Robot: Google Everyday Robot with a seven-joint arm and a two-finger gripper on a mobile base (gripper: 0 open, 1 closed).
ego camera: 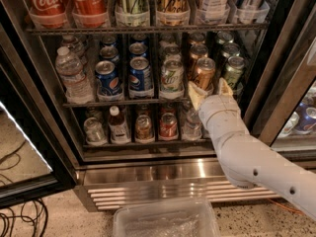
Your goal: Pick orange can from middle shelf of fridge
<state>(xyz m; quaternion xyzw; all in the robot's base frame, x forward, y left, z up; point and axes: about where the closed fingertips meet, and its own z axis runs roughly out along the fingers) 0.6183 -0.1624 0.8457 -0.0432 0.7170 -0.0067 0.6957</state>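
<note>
The orange can (203, 73) stands at the front of the middle shelf (123, 102) of the fridge (148, 172), between a pale green-and-white can (171, 76) and an olive-green can (232, 71). My gripper (210, 90) is at the shelf's front rail, just below and in front of the orange can. Its two tan fingers (195, 94) are spread, one on each side of the can's base, not closed on it. My white arm (247, 152) runs in from the lower right.
Blue Pepsi cans (140, 76) and water bottles (73, 73) stand left on the same shelf. More cans stand behind the orange can. Tall cans fill the top shelf (148, 28); small cans and bottles the lower one. A clear plastic bin (165, 221) sits on the floor. The glass door (19, 147) is open at left.
</note>
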